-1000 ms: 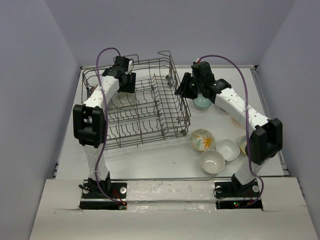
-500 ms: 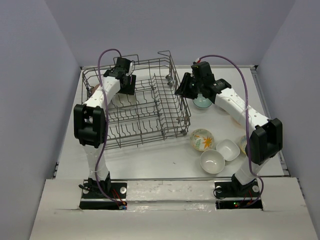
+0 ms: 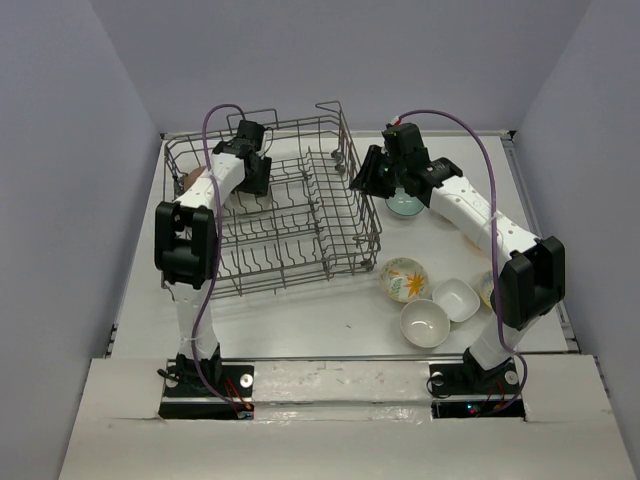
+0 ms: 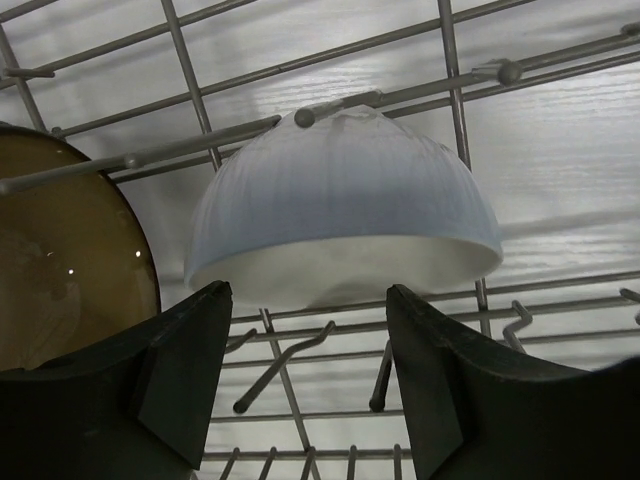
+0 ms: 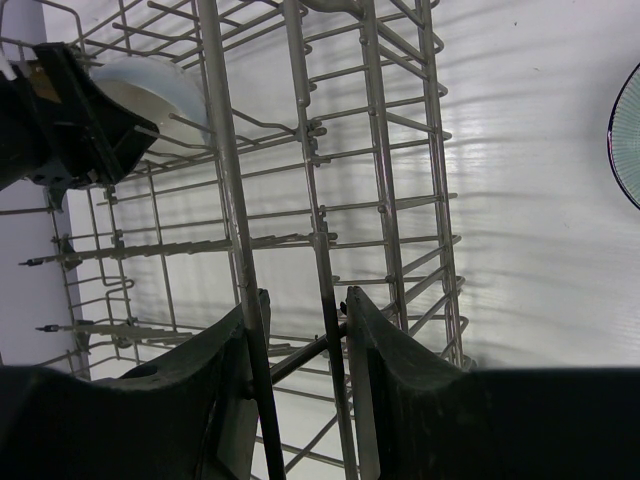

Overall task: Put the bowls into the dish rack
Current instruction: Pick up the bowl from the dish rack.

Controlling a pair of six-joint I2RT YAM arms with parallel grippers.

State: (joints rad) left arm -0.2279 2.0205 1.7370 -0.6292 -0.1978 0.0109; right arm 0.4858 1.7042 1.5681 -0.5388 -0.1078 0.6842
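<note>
The dish rack (image 3: pixel 300 235) stands left of centre. A pale white ribbed bowl (image 4: pixel 340 200) rests tilted on its tines, and a brown bowl (image 4: pixel 60 260) stands just left of it. My left gripper (image 4: pixel 308 300) is open and empty just short of the white bowl, inside the rack (image 3: pixel 252 172). My right gripper (image 5: pixel 300 300) is shut on wires of the rack's right wall (image 3: pixel 365 178). A pale teal bowl (image 3: pixel 405 205) lies just right of it. A floral bowl (image 3: pixel 404 279), a round white bowl (image 3: pixel 424 323) and a squarish white bowl (image 3: pixel 456 299) sit at the near right.
Another bowl (image 3: pixel 487 290) is partly hidden behind the right arm's elbow. The rack's tall grid walls (image 5: pixel 225 200) and upright tines surround the left gripper. The table's raised back edge (image 3: pixel 450 132) runs behind the rack.
My left gripper has drawn a little nearer inside the rack, its elbow shifting right. The right arm and the bowls on the table have not moved.
</note>
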